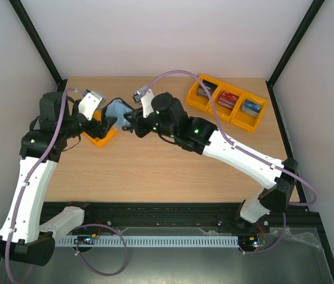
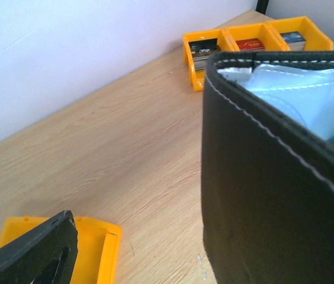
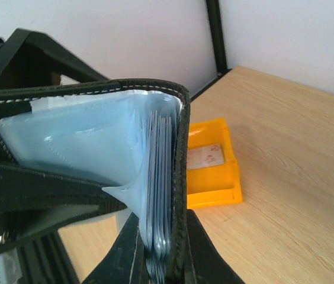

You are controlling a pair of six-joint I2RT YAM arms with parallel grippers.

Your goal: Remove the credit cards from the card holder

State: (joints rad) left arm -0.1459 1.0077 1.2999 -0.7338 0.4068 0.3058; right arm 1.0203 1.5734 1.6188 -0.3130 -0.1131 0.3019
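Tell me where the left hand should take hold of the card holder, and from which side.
I would grip the card holder by its stitched cover edge, coming from the side of the left hand. The right hand clamps the opposite end and the pockets fan open, leaving that thin edge free.

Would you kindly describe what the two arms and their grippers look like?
The left arm and right arm have long white shells between bulky black joints, dotted with small green lights. A lilac cable loops along each arm. The fingers are flat and matte black, behind a white wrist housing.
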